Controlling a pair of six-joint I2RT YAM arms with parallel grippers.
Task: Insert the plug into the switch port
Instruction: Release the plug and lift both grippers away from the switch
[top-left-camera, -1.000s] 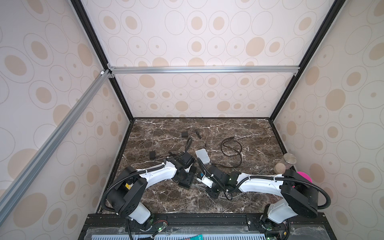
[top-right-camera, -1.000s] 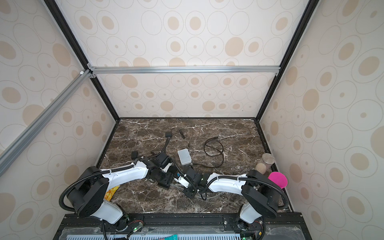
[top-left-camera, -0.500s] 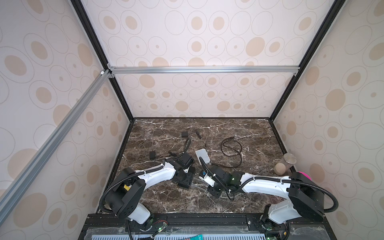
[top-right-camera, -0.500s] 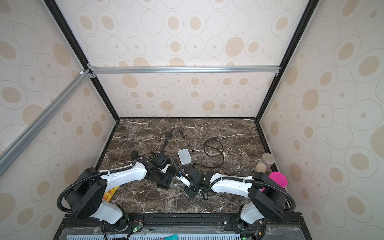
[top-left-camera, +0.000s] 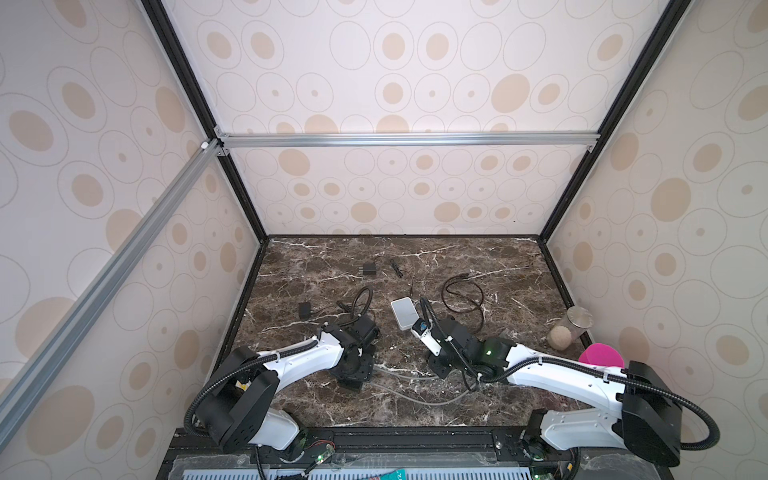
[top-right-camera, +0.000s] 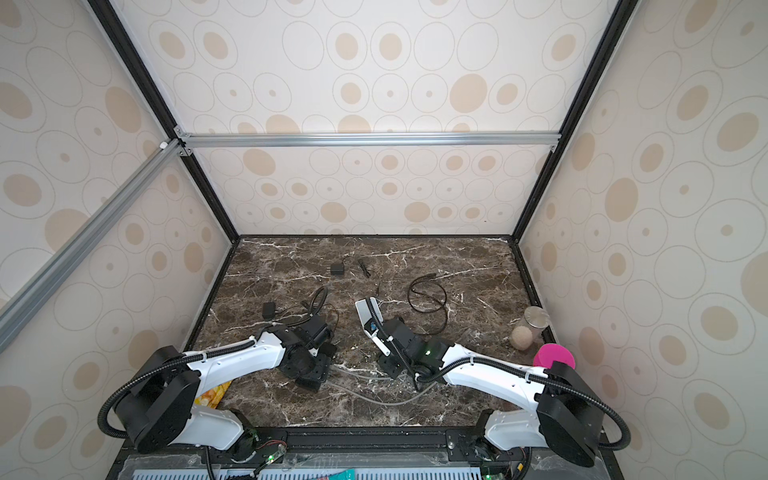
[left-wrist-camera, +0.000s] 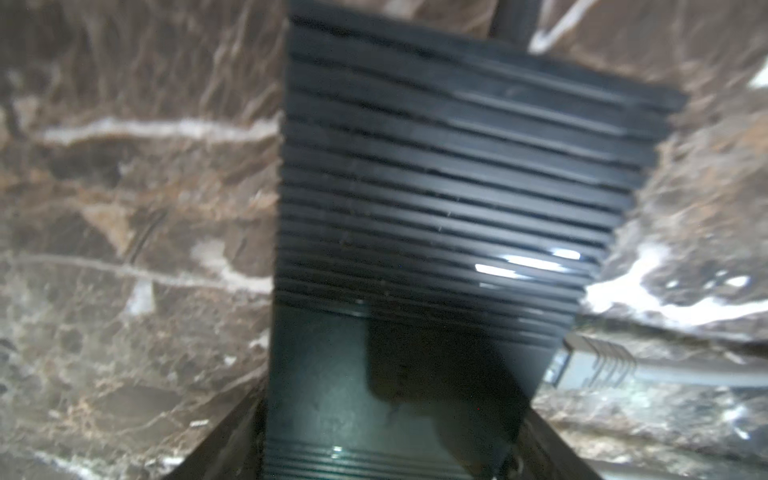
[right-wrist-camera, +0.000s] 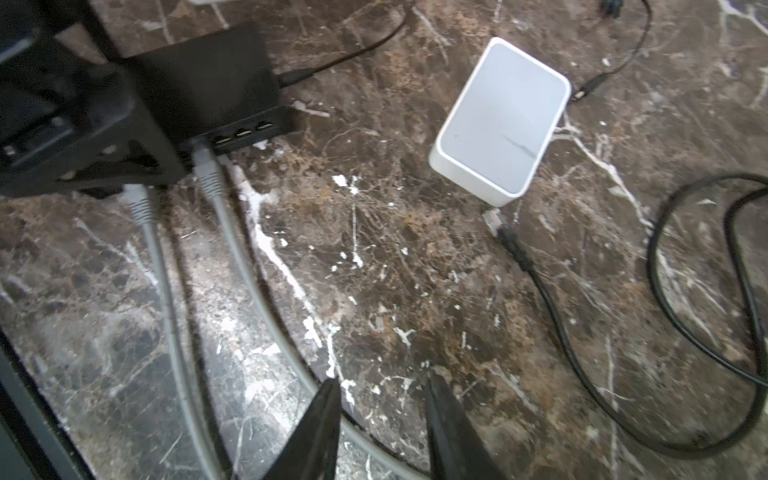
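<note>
While both arms stretch low from the near edge toward the middle of the dark marble table, the things between them count as follows: one black switch, one white box, two grey plugs on grey leads, and one looped black cable. The first grey plug sits in a port on the switch's front face, with three empty ports in a row beside it. The second grey plug lies close by, its tip hidden under the left gripper. That gripper points down over the switch with one finger on each side of the ribbed case. Whether the fingers press the case cannot be told. The right gripper hangs low over the table, apart from the switch, its jaws partly spread and empty, and a grey lead runs along the table beneath them. The black cable's clear-tipped end lies just beside the white box.
</note>
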